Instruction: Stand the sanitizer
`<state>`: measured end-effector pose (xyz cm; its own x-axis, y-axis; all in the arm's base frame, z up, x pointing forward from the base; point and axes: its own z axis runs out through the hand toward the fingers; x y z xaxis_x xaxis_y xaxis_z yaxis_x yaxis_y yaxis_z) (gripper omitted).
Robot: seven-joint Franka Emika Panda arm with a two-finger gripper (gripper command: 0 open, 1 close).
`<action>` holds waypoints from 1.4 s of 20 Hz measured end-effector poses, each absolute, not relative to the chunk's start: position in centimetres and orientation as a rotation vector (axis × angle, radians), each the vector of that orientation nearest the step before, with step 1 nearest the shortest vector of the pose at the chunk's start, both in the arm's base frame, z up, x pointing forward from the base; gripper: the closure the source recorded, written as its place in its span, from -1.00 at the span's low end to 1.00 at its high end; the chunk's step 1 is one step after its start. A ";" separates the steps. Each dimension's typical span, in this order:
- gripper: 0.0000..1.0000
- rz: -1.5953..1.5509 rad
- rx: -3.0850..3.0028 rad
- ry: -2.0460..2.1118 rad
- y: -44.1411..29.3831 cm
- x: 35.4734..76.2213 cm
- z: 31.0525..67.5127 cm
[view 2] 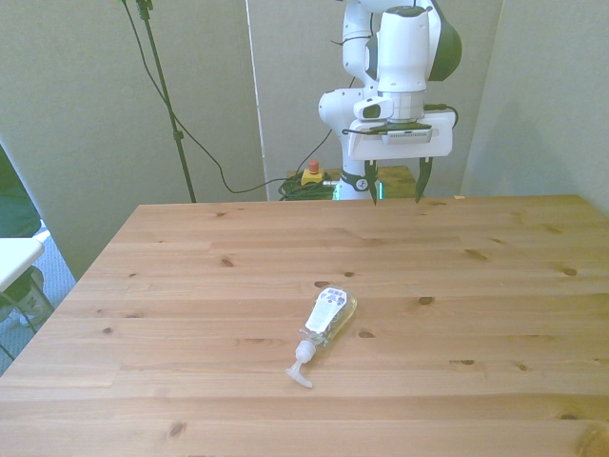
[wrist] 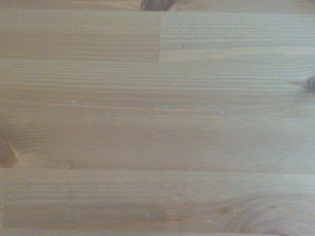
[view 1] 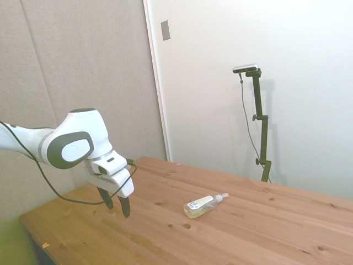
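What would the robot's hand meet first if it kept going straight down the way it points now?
Most likely bare table. The open hand points down over the wood, and the wrist view shows only planks. The bottle lies on its side well away, out of that line.

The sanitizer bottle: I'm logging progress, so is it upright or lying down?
Lying down. The small clear plastic sanitizer bottle rests on its side on the wooden table, white pump nozzle level with the tabletop.

The end effector (view 2: 397, 183) points downward, fingers spread apart (holding nothing), arm bent low.
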<state>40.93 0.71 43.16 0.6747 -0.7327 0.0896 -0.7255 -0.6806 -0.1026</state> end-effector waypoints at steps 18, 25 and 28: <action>-1.00 -0.432 -2.564 1.616 -11.6 56.4 47.3; -1.00 -0.479 -2.460 1.810 -16.6 65.9 43.4; -1.00 -0.448 -2.445 1.847 -17.3 68.9 41.5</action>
